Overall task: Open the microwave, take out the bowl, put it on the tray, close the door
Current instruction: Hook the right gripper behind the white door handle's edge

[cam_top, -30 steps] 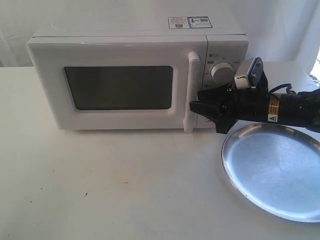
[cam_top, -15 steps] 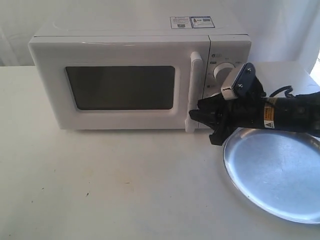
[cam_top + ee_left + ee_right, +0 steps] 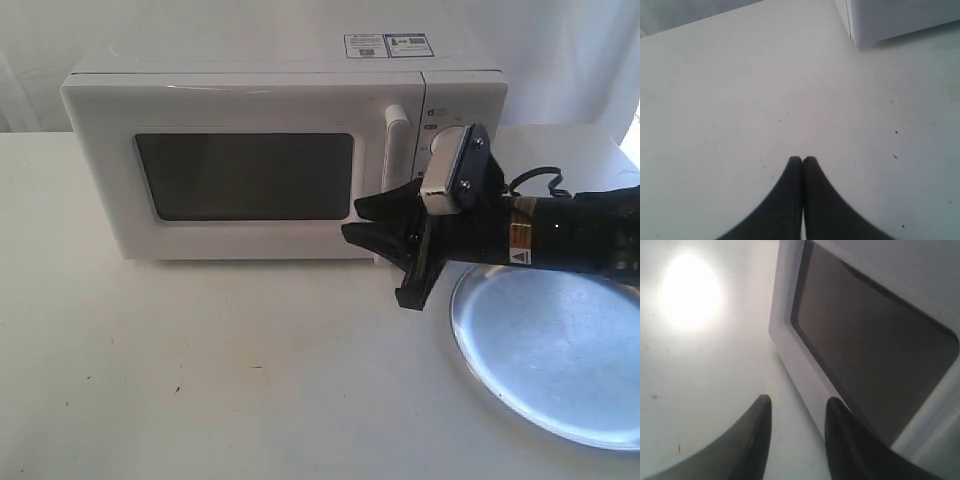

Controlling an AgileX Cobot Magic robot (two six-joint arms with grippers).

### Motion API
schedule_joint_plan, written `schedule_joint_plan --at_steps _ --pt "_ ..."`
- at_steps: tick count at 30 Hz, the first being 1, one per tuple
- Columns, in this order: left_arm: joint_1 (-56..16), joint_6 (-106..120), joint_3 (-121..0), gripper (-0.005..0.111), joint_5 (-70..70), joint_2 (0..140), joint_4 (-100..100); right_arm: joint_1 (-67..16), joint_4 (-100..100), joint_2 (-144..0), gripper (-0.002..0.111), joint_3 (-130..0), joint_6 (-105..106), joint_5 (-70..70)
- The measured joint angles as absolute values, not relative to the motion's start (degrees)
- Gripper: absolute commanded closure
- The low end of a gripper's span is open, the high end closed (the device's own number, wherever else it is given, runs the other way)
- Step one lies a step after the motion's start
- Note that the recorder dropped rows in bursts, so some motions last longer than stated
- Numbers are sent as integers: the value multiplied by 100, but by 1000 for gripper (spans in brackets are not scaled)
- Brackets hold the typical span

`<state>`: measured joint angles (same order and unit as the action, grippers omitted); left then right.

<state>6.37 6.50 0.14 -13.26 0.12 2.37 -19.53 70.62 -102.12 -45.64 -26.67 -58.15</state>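
The white microwave [image 3: 250, 80] stands at the back of the table, and its door [image 3: 100, 170] looks closed. The tall bar handle [image 3: 397, 130] is partly covered by my right arm. My right gripper [image 3: 352, 220] is open in front of the door's lower right corner, just left of the handle, with nothing between its fingers. In the right wrist view the gripper [image 3: 799, 402] points along the door's dark window [image 3: 875, 355]. The silver tray [image 3: 560, 350] lies at the right. My left gripper [image 3: 802, 159] is shut and empty above bare table. The bowl is hidden.
A lower corner of the microwave [image 3: 900, 17] shows in the left wrist view, well ahead of the left gripper. The white table [image 3: 200, 370] stretches in front of the oven. A white curtain hangs behind. Two knobs sit behind my right wrist.
My right gripper has moved left, from the right side of the handle to in front of the door, and its wrist has rolled. The door stays closed.
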Motion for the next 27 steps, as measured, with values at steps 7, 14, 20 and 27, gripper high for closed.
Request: schedule_joint_plan --at_steps 7,14,20,27 --pt "637 650 14 107 -1326 12 237 -1587 7725 -9460 74 -4228 -2912 -4919" --pt "637 650 14 107 -1326 12 237 -1524 7213 -9478 35 -4216 -2935 -4732" --pt "637 650 14 107 -1326 12 237 -1515 6402 -9885 35 -4216 -2273 -4975" --pt "637 650 14 107 -1326 12 237 -1624 6188 -10314 41 -4435 -2010 -5666"
